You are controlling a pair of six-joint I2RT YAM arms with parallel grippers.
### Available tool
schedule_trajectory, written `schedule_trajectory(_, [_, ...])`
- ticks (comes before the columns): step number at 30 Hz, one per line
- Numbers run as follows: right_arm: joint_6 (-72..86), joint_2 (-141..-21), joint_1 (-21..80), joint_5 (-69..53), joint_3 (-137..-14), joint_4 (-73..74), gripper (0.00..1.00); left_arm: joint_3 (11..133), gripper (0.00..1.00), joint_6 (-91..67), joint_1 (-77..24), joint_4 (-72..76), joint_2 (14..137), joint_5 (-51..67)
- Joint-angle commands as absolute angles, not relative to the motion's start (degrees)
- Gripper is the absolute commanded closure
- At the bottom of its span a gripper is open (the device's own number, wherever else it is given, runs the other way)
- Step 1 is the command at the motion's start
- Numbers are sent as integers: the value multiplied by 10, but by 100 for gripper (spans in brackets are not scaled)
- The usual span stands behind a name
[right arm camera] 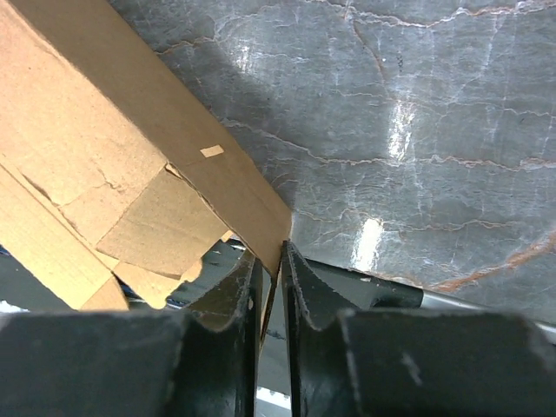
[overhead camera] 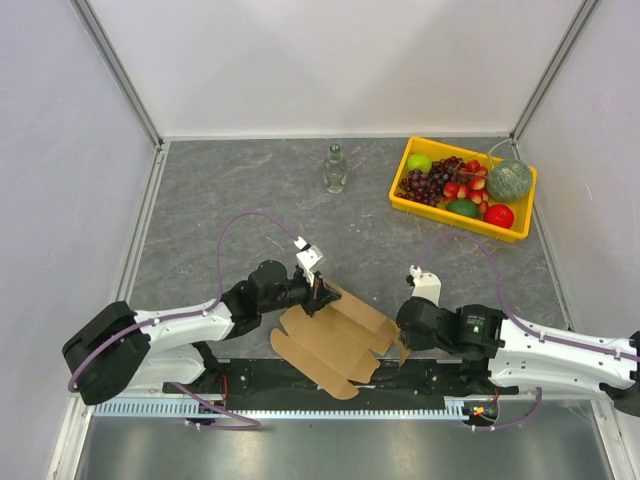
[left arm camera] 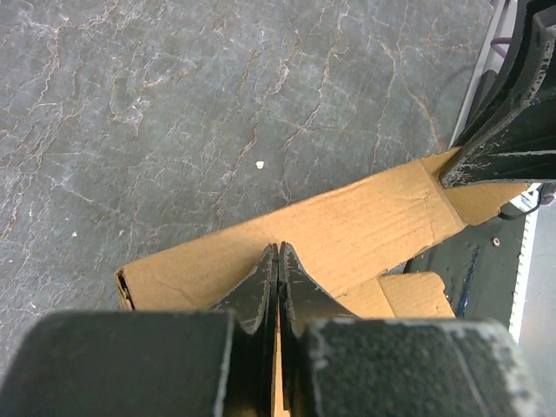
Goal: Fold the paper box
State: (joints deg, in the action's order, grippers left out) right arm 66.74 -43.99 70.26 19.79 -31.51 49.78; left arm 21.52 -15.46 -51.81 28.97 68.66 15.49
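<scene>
Brown flat cardboard box [overhead camera: 335, 345] looked light and bendy, best held by edges. Left hand [left arm camera: 278, 258] touched it; right hand [right arm camera: 271, 258] stood narrow round its corner.

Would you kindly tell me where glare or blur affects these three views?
Right wrist: bright glare patches on the table, right gripper soft up close. Left wrist: even light, no glare, left gripper blurred near the lens. Top external: sharp, evenly lit, paper box crisp.

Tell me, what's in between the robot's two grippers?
The paper box lies between the left gripper and the right gripper, its ends reaching both. The top view shows it best.
</scene>
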Motion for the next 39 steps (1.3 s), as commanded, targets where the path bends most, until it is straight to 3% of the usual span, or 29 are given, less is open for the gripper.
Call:
schedule_trajectory(1, [672, -440, 701, 221, -322, 474, 83, 204, 97, -167, -516, 280, 658, 152])
schedule_trajectory(6, [645, -455, 701, 282, -357, 479, 94, 216, 71, -154, -516, 259, 556, 112])
schedule_trajectory(9, [608, -492, 700, 324, -392, 482, 100, 254, 69, -138, -515, 216, 504, 83])
schedule_trajectory(18, [351, -592, 669, 409, -461, 370, 100, 337, 67, -88, -490, 139, 479, 50])
schedule_trajectory(22, [182, -584, 612, 338, -444, 260, 100, 357, 67, -94, -437, 135, 485, 86])
schedule_trajectory(27, [27, -605, 522, 151, -437, 173, 100, 383, 67, -112, -368, 141, 515, 140])
schedule_trajectory(34, [-116, -743, 424, -110, -511, 189, 99, 435, 70, -106, -342, 138, 596, 184])
schedule_trajectory(39, [-179, -810, 410, -151, -559, 207, 99, 449, 76, -83, -333, 126, 629, 202])
